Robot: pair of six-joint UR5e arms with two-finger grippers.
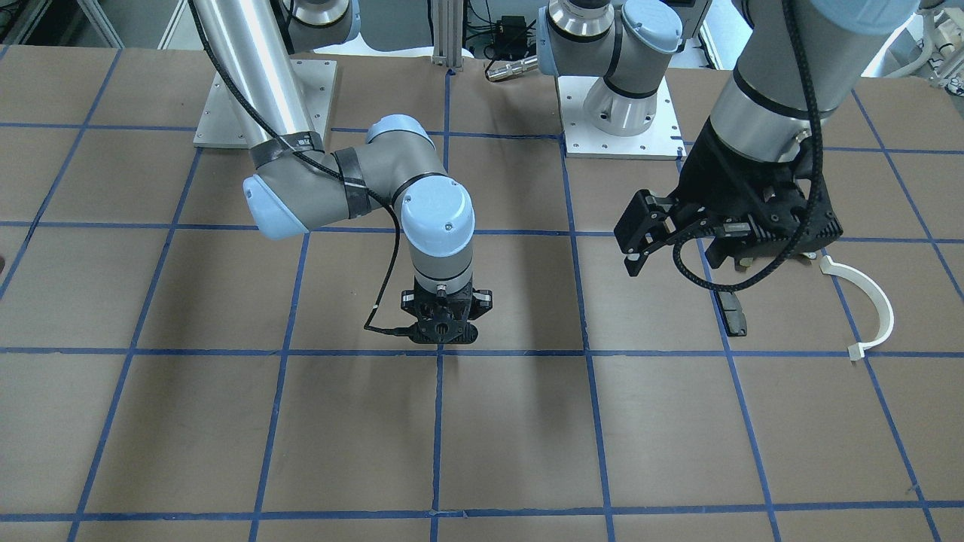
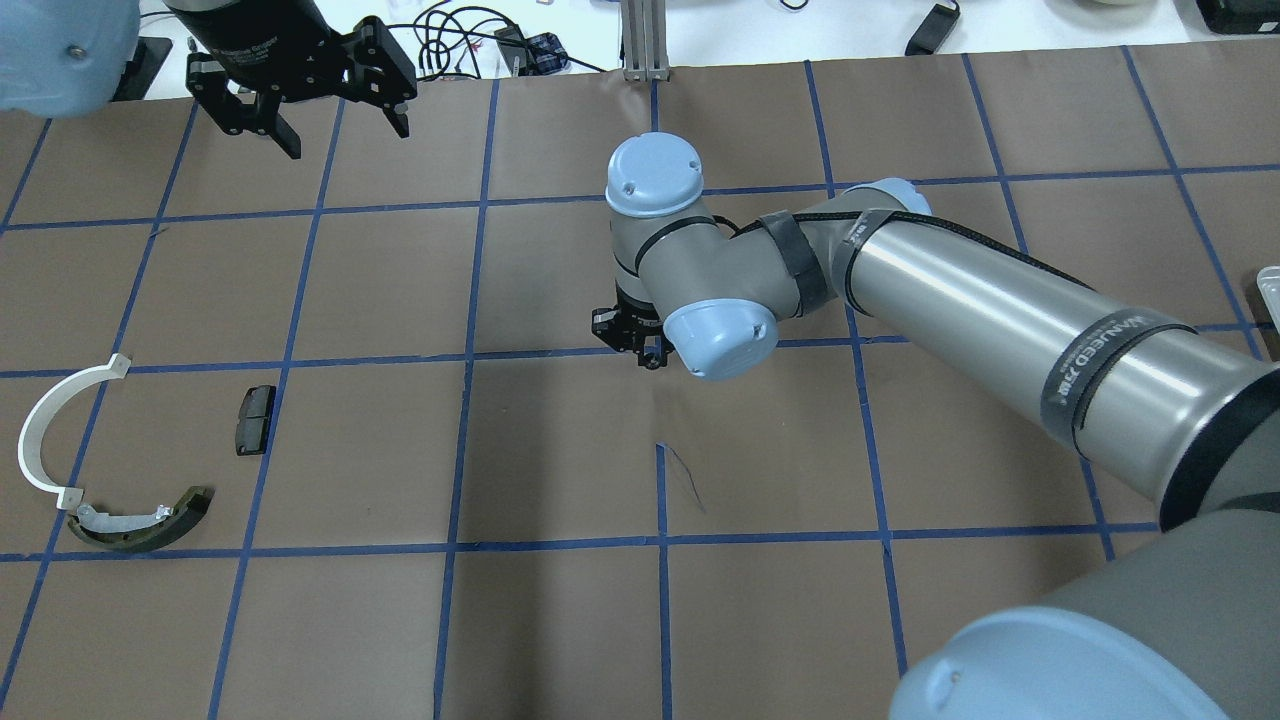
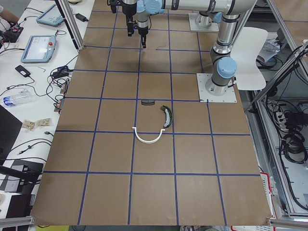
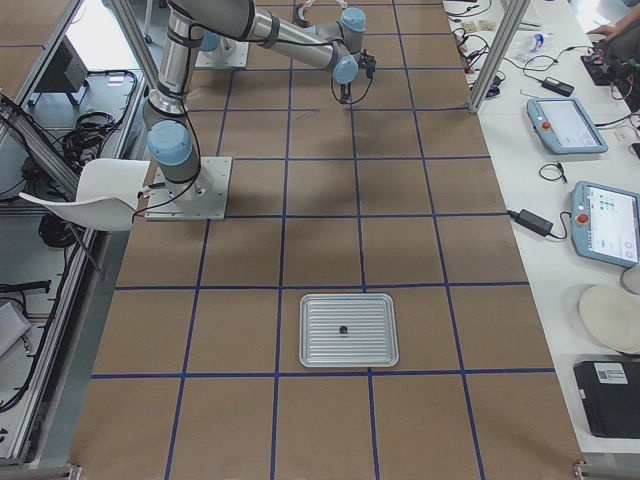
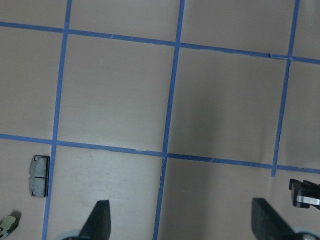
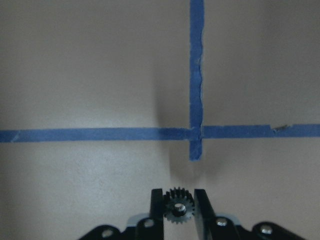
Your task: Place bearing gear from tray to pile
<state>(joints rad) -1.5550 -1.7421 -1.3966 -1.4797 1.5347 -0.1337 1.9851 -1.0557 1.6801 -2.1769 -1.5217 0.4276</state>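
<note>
Over mid-table, clenching gear [image 6: 178,207] in right gripper [image 6: 178,200], left gripper [image 5: 182,222] spread empty; off tray [image 4: 320,345], yet to reach pile [image 2: 140,528] at left

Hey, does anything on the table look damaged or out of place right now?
Nothing serious. The brown table covering has a thin slit-like mark near its middle, and the blue tape edge under the right gripper looks ragged. The gear sits squarely in that gripper.

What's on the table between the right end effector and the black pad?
Only bare table with blue tape lines between right end effector and black pad, overhead view.
</note>
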